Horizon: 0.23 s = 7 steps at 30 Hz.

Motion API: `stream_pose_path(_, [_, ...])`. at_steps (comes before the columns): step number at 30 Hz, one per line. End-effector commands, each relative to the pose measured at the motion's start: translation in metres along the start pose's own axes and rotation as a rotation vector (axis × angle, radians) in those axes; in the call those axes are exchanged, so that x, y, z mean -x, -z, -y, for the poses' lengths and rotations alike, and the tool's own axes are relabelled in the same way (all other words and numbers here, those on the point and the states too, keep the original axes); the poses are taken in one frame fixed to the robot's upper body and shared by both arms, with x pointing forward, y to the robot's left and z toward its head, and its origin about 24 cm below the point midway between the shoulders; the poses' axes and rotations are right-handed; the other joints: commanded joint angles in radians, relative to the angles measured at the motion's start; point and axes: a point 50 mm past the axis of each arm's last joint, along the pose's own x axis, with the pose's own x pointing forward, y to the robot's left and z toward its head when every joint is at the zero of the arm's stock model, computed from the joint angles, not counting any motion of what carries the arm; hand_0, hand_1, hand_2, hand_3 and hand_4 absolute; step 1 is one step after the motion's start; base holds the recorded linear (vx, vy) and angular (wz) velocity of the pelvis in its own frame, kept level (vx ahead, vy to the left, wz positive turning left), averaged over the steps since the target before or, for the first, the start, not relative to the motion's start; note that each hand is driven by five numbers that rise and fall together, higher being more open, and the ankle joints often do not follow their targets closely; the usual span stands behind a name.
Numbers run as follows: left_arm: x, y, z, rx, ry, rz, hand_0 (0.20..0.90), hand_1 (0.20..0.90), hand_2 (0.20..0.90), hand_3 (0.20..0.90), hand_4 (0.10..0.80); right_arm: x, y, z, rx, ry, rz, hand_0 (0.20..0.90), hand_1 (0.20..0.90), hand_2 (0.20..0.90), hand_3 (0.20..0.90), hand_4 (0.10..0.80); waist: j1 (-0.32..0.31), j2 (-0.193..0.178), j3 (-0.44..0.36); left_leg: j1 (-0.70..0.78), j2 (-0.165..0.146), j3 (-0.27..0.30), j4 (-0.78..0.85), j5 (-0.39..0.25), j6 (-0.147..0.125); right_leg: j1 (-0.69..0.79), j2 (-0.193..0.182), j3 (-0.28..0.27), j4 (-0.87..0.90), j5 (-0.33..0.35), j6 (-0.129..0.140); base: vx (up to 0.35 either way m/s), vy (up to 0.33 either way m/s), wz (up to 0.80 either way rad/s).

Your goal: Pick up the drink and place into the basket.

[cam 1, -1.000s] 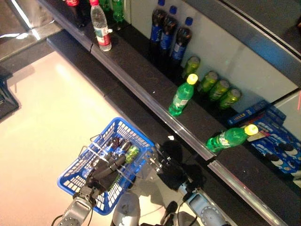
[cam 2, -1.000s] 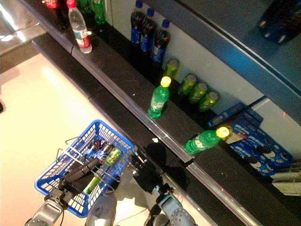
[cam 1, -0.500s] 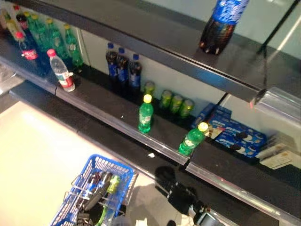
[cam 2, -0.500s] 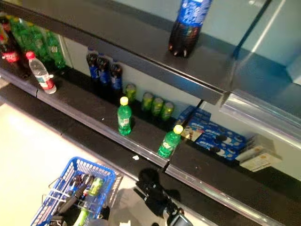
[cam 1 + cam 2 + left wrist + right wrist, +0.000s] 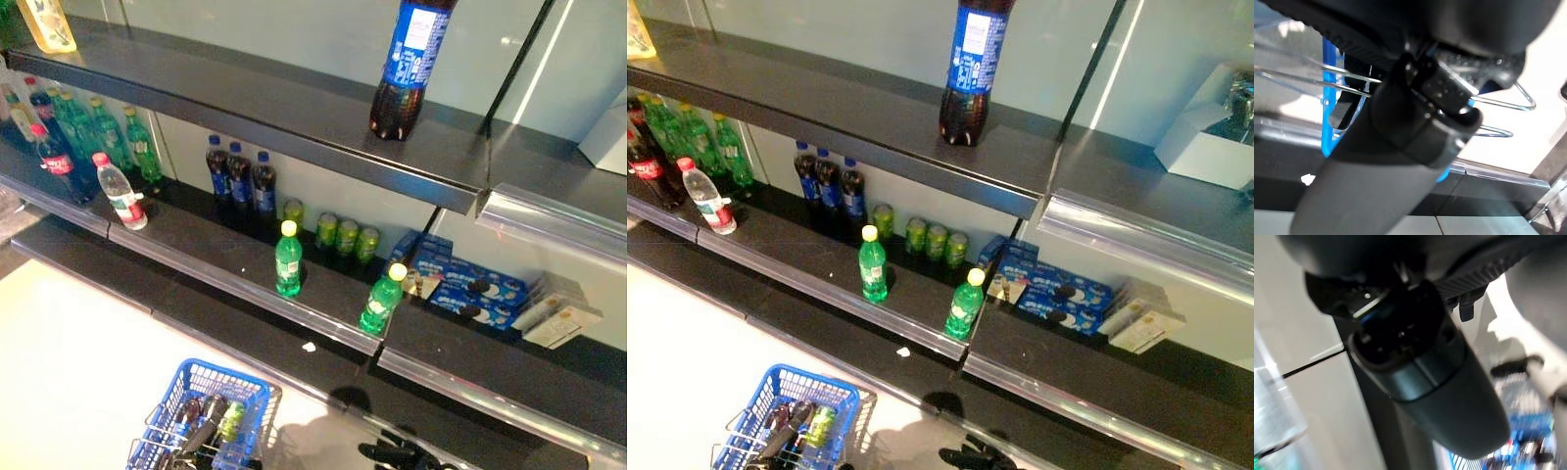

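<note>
Two green drink bottles with yellow caps stand on the lower shelf, both upright. The blue wire basket hangs at the bottom left with a green bottle and dark bottles inside. My left hand grips the basket's wire handles, its thumb curled over them. Low at the bottom edge, my right hand holds nothing, its fingers relaxed, well below the shelf's front rail.
A large cola bottle stands on the upper shelf. The lower shelf carries blue-labelled cola bottles, green cans, a water bottle, more green bottles and blue biscuit boxes. Pale floor lies at the left.
The camera has tilted up, so the upper shelf shows and the basket and both hands sit at the bottom edge. The bottles have not moved on the shelf.
</note>
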Motion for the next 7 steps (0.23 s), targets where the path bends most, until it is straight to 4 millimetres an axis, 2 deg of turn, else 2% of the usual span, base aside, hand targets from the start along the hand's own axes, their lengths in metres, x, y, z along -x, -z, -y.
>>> stream_pose_path(1, [0.0020, 0.0053, -0.0058, -0.142, -0.003, 0.009, 0.300, 0.300, 0.300, 0.200, 0.100, 0.0087, 0.0082, 0.0346, 0.043, 0.194, -0.049, 0.900, 0.900, 0.900, 0.900, 0.800, 0.028, 0.059, 0.022, 0.018, 0.079, 0.060, 0.005, -0.021, -0.040, -0.052, -0.075, 0.003, -0.002, 0.095, 0.048, 0.000, 0.000, 0.00])
stream_pose_path(7, [0.0010, 0.0080, -0.0004, -0.128, 0.007, -0.005, 0.300, 0.300, 0.300, 0.200, 0.100, 0.0113, 0.0138, 0.0417, 0.060, 0.266, -0.062, 0.900, 0.900, 0.900, 0.900, 0.800, 0.015, 0.066, 0.023, 0.020, 0.075, 0.064, 0.005, -0.029, -0.035, -0.057, -0.076, 0.015, -0.002, 0.094, 0.049, -0.019, 0.015, -0.10])
